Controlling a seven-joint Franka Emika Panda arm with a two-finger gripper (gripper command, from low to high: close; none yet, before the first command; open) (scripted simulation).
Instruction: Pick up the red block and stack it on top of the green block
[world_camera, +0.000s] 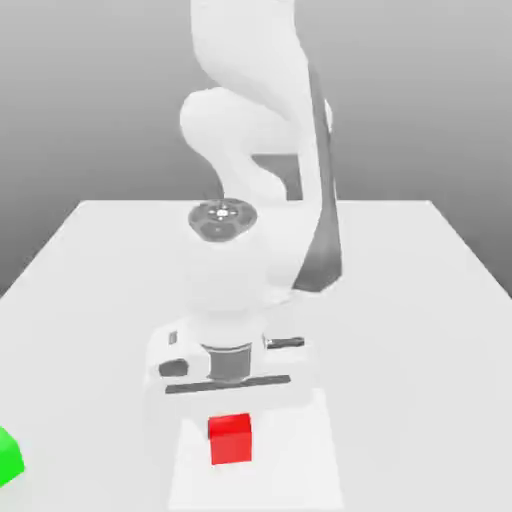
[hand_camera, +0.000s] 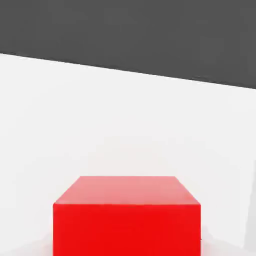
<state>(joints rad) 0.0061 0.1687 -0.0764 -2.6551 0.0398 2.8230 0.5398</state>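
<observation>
The red block (world_camera: 230, 438) (hand_camera: 127, 217) rests on the white table (world_camera: 430, 300) near its front edge. My gripper (world_camera: 232, 452) hangs straight down over it, with a white finger (world_camera: 190, 460) pressed against each side, shut on the block. The green block (world_camera: 8, 455) lies on the table at the exterior view's far left, well apart from the red one and partly cut off by the picture's edge. In the hand view the red block's top face and one side sit very close below the camera.
The white arm (world_camera: 255, 130) rises behind the hand over the middle of the table. Bare table surface (world_camera: 100, 400) lies between the red block and the green block.
</observation>
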